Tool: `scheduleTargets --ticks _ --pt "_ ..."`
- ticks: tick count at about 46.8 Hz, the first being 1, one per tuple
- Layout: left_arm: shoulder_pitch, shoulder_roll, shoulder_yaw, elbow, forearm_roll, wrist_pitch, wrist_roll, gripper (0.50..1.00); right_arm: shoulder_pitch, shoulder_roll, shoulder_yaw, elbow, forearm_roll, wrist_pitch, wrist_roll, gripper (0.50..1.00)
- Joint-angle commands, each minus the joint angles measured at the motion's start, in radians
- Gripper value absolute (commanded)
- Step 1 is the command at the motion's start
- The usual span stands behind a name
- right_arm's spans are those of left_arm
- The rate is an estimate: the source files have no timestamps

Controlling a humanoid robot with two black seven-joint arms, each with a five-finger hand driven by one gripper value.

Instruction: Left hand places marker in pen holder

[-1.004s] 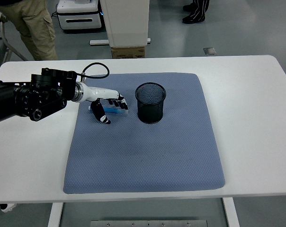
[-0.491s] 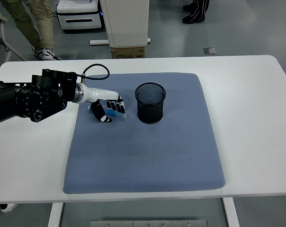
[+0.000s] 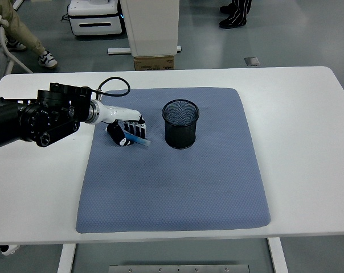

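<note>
the left hand (image 3: 126, 128) has its fingers curled around a blue marker (image 3: 139, 139) low over the blue mat (image 3: 177, 182), left of the black mesh pen holder (image 3: 181, 123)

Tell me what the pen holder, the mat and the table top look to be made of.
Pen holder: black wire mesh, probably metal; the mat shows through its wall. Mat: blue-grey, matte, with a fine dotted weave, likely fabric or fabric-faced foam. Table: smooth white top, slightly glossy, probably laminate, though the frame can't confirm it.
</note>
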Motion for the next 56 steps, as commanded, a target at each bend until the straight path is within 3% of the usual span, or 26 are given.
scheduleTargets --ticks 1,28,43,56 --pt "0.0 0.0 0.002 0.0 -0.001 0.0 0.0 0.575 0.0 0.0 0.0 0.0 0.0 0.0 0.0 1.0" --pt "0.0 -0.003 0.005 0.0 0.0 -0.002 0.0 0.5 0.0 0.0 0.0 0.0 0.0 0.0 0.0 1.0" --pt "0.0 -0.003 0.005 -0.001 0.0 -0.002 0.0 0.5 0.0 0.0 0.0 0.0 0.0 0.0 0.0 1.0" --pt "0.0 -0.003 0.004 0.0 -0.001 -0.002 -0.001 0.593 0.0 0.0 0.0 0.0 0.0 0.0 0.0 1.0"
